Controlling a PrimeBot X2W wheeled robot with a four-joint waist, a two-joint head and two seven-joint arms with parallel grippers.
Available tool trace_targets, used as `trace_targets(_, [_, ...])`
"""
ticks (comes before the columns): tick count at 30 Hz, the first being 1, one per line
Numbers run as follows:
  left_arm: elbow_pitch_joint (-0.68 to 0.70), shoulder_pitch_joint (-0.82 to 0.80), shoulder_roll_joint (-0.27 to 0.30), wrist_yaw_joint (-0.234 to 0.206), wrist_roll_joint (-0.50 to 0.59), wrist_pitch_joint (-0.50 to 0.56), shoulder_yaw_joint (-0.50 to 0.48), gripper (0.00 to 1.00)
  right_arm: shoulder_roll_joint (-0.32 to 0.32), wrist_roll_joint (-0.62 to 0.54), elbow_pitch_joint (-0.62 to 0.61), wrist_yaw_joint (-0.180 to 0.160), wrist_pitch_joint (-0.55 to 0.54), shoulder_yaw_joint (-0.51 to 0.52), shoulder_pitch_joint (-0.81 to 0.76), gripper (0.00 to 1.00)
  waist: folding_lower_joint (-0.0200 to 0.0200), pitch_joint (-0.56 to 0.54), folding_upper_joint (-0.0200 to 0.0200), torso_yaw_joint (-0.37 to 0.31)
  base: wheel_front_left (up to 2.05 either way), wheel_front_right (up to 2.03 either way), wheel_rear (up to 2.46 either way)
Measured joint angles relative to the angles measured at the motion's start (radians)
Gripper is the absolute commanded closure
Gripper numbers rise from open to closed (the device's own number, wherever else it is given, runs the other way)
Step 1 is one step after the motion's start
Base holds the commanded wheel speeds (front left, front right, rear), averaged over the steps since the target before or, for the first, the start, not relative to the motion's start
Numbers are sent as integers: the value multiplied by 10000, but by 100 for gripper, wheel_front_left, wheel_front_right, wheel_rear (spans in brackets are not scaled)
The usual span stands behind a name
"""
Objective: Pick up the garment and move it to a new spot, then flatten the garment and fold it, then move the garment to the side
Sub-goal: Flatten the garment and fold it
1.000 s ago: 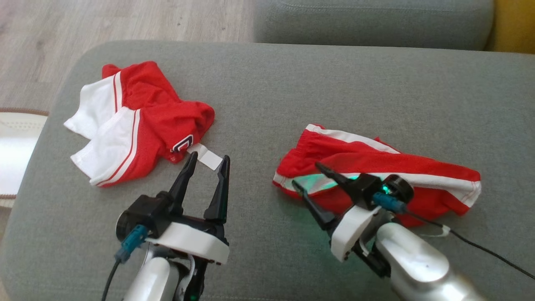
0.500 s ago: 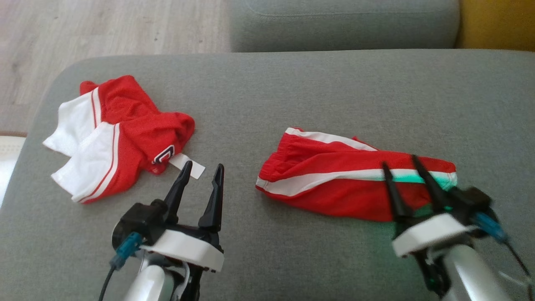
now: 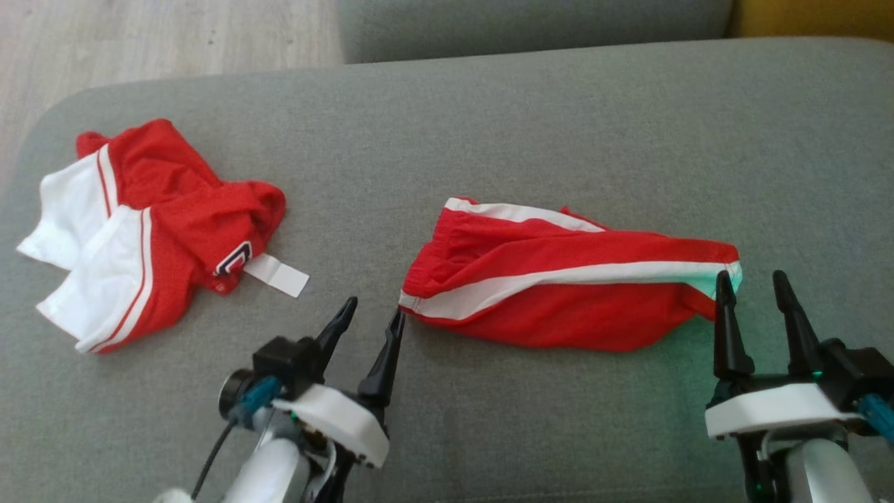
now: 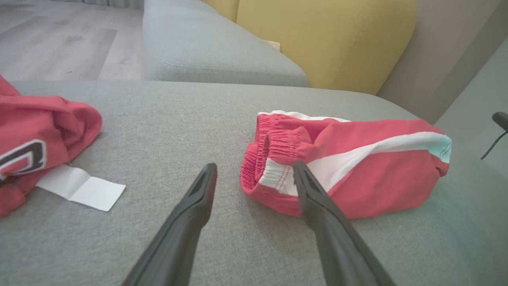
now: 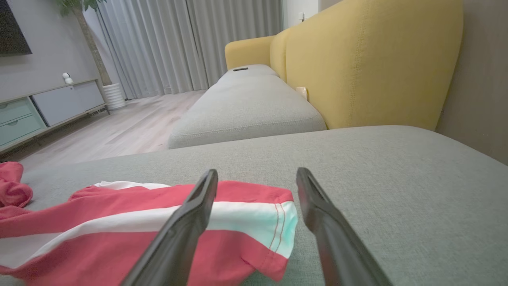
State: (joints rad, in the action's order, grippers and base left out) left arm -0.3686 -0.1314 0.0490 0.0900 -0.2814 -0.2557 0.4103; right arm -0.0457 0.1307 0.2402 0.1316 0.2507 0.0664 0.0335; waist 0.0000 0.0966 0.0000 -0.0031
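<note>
Right gripper (image 3: 750, 276) has shifted to the shorts' (image 3: 559, 255) hem, spread; left gripper (image 3: 374, 307) spread; jersey (image 3: 174, 216) logo (image 3: 234, 258) resembles "C".

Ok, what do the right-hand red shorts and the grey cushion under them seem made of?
Red shorts: thin matte fabric, probably synthetic sportswear knit; soft folds, gathered elastic waistband. Grey cushion: woven upholstery cloth, matte, with a visible weave.
</note>
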Motion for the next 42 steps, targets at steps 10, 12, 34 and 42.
trace_targets(10, [-1726, -1243, -21, 247, 148, 0, 380, 0, 8, 178, 58, 0, 0, -81, 254, 0, 0, 389, 0, -384, 0, 0, 0])
trace_targets(12, [-1852, -1362, -21, 257, 144, 0, 426, 0, 8, 178, 59, 0, 0, -84, 254, 0, 0, 441, 0, -443, 0, 0, 0])
trace_targets(34, [-1469, -1512, -31, 343, -222, 0, 936, 100, 8, 236, 1377, 0, -245, 311, 614, 0, 0, 270, 0, -271, 0, 0, 0])
trace_targets(42, [-1306, -1478, -27, 343, -221, 0, 951, 100, 8, 2023, 2984, 0, -941, -8, 1662, 0, 0, 324, 0, -108, 0, 0, 0])
